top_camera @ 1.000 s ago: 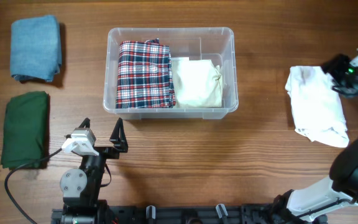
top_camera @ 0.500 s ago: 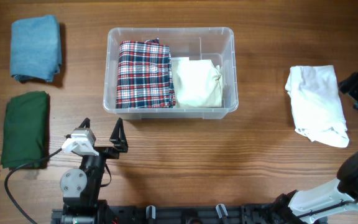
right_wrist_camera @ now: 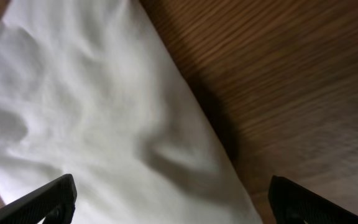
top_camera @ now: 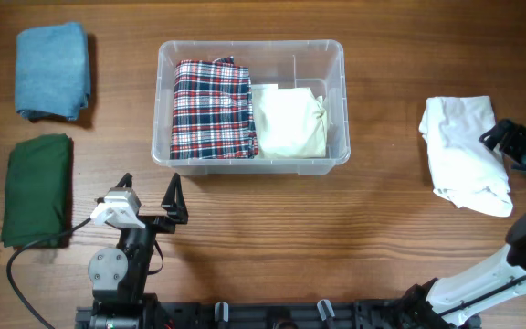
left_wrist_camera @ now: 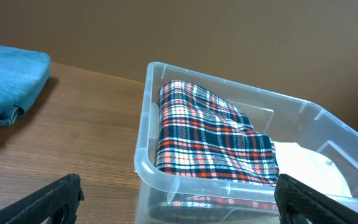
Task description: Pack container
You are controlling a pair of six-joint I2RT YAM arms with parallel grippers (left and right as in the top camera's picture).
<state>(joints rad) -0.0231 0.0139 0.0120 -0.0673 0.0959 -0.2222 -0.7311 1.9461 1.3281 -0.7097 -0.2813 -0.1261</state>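
The clear container stands at the table's back centre. It holds a folded plaid cloth on the left and a cream cloth on the right. A rumpled white cloth lies on the wood at the far right. My right gripper hovers open over that cloth's right edge; in the right wrist view the white cloth fills the space under the open right gripper. My left gripper rests open in front of the container, nothing between its fingers. In the left wrist view the container's near corner and the plaid cloth lie ahead.
A folded blue cloth lies at the back left, and a folded dark green cloth sits below it near the left edge. A black cable curls by the left arm's base.
My right gripper has opened wider and has moved from the white cloth's upper right corner down to its right edge. The left arm and the cloths have not moved.
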